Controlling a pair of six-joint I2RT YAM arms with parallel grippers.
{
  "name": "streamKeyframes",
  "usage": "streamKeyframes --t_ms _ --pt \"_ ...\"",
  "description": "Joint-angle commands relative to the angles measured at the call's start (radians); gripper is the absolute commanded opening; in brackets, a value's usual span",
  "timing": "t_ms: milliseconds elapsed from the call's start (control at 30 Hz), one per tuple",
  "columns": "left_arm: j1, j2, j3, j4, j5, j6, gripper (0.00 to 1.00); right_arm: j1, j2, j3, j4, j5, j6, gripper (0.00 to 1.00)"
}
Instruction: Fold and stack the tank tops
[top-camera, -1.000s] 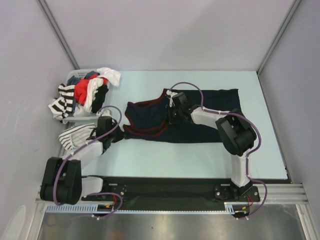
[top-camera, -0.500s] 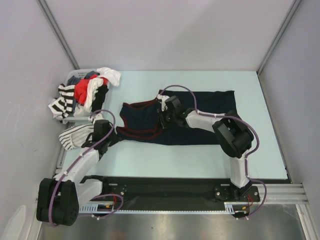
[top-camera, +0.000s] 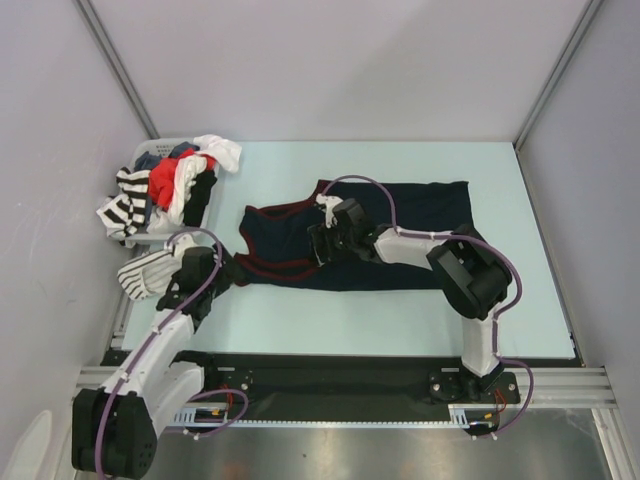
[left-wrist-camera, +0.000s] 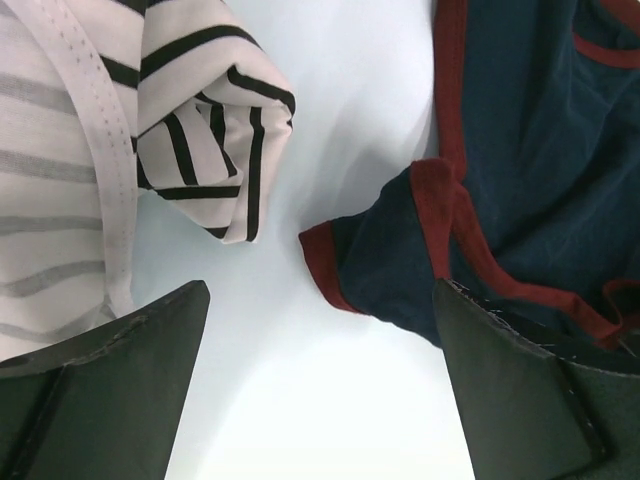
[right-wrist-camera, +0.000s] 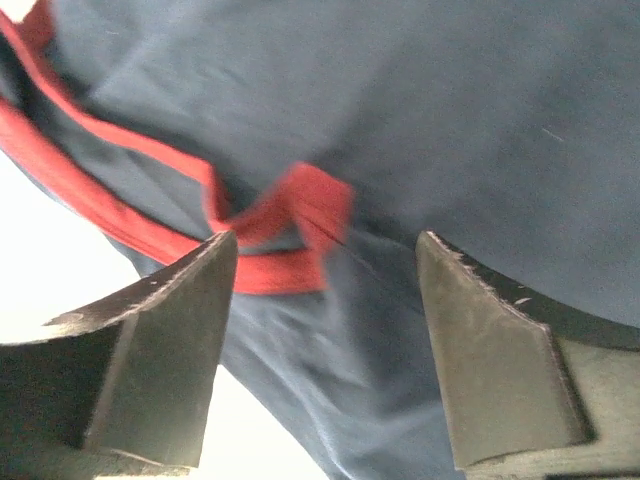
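The dark navy tank top (top-camera: 430, 205) with maroon trim lies spread flat across the middle of the table. My right gripper (top-camera: 318, 243) hovers open over its left half; in the right wrist view the gripper (right-wrist-camera: 328, 250) has navy cloth (right-wrist-camera: 450, 100) and a maroon strap (right-wrist-camera: 300, 200) below it, with nothing pinched. My left gripper (top-camera: 222, 272) stands open just off the top's near-left corner. In the left wrist view it (left-wrist-camera: 322, 300) frames bare table, with the navy top's corner (left-wrist-camera: 530, 150) on the right. The white striped tank top (top-camera: 145, 272) lies bunched at the table's left edge (left-wrist-camera: 60, 180).
A white basket (top-camera: 150, 240) heaped with mixed clothes stands at the back left corner. Grey walls close in on both sides and the back. The table's near edge runs just in front of both arm bases.
Both grippers have gone from shut to open and let go of the navy top. Both arms drew it leftward; the left gripper then backed off its corner.
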Motion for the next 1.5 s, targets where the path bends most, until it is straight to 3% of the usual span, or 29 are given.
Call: streamKeyframes --t_ms 0,33,233,500,667,767,1067,1467 --pt "-0.001 0.042 0.077 -0.011 -0.037 0.016 1.0 -0.03 -0.114 -0.037 0.069 0.014 0.025 0.8" --pt "-0.001 0.051 0.091 -0.016 -0.041 0.017 1.0 -0.036 -0.128 -0.045 0.075 0.013 0.031 0.97" --pt "-0.002 0.091 0.197 -0.023 -0.025 0.059 1.0 -0.114 -0.229 -0.063 0.044 -0.007 0.058 0.98" --pt "-0.068 0.286 0.371 0.049 0.088 0.083 1.0 -0.358 -0.316 -0.06 -0.062 0.005 0.143 0.69" --pt "-0.14 0.531 0.598 0.085 0.127 0.071 0.96 -0.528 -0.312 -0.002 -0.149 0.062 0.18 0.62" --pt "-0.172 0.681 0.719 0.147 0.171 0.062 0.9 -0.616 -0.264 0.081 -0.223 0.158 0.167 0.59" --pt "-0.226 1.152 1.198 0.075 0.272 0.074 0.81 -0.841 -0.039 0.271 -0.301 0.162 0.232 0.6" --pt "-0.237 1.47 1.581 0.016 0.312 0.042 0.82 -0.88 0.236 0.556 -0.324 0.18 0.221 0.63"
